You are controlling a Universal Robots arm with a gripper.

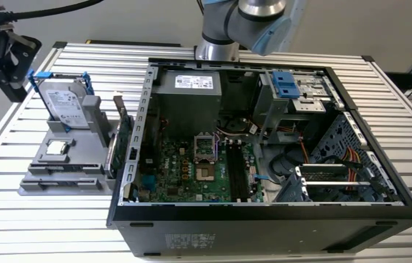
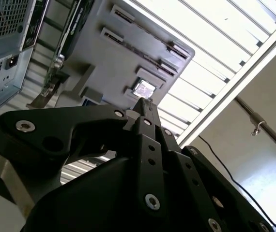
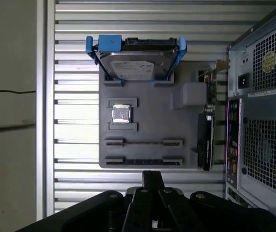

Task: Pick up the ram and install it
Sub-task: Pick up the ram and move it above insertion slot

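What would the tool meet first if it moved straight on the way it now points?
Probably the gray parts holder, near the ram; depth is unclear, so maybe the table beside it.

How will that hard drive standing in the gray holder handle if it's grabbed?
The hard drive is probably rigid and heavy for its size, being a metal-cased block. Standing on edge in the gray holder, it may tip if nudged sideways. Its smooth faces look slippery.

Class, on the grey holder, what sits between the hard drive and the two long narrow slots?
The small square silver chip, in its own recess, as the first wrist view shows.
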